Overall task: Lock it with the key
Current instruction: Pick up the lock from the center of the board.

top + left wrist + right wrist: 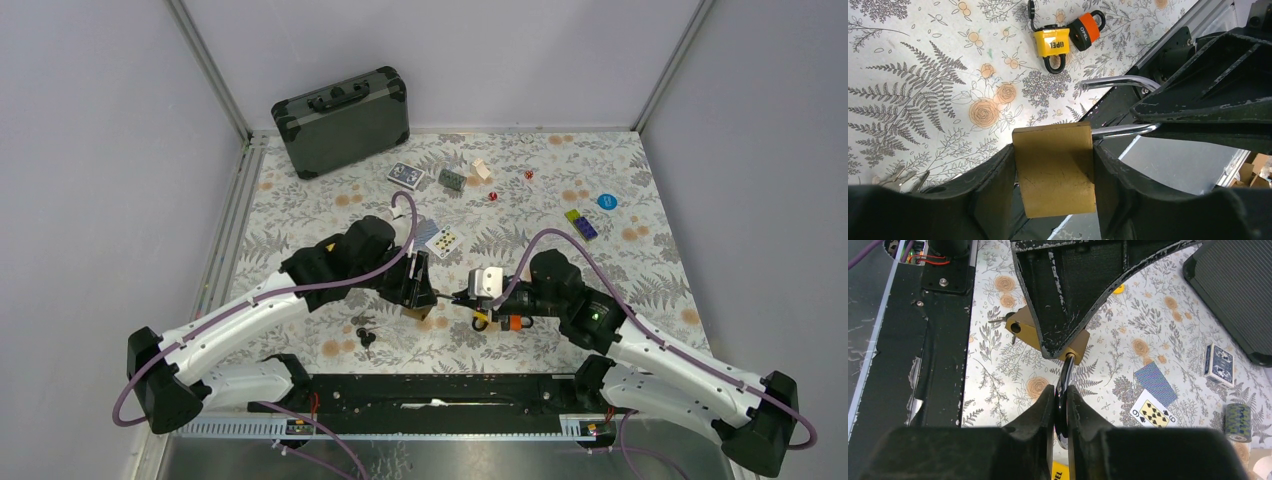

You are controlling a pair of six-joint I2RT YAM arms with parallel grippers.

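Holding the padlock (1053, 170) up off the table (600, 270), between the two arms, with the brass body wedged by its top and bottom ends in the left claw (424, 292), set about halfway open and tight against it. Pinching the steel loop (1118, 81) at its bend with the right claw (1061, 412), closed down nearly all the way onto the thin metal.

Looks early in the job, with nothing locked yet. Shows the loop open: one leg seated in the body, the free end swung out away from its empty hole (1015, 327). Cannot tell about the keyhole, hidden from every view. Shows a bunch of keys (365, 332) lying on the table just beside the left arm, touched by neither claw.

Leaves, by this reckoning, swinging the free end back over its hole, pressing it home, then fetching a key and turning it. Leaves a yellow padlock (1052, 42) and an orange one (1084, 31) resting together on the table, out of play.
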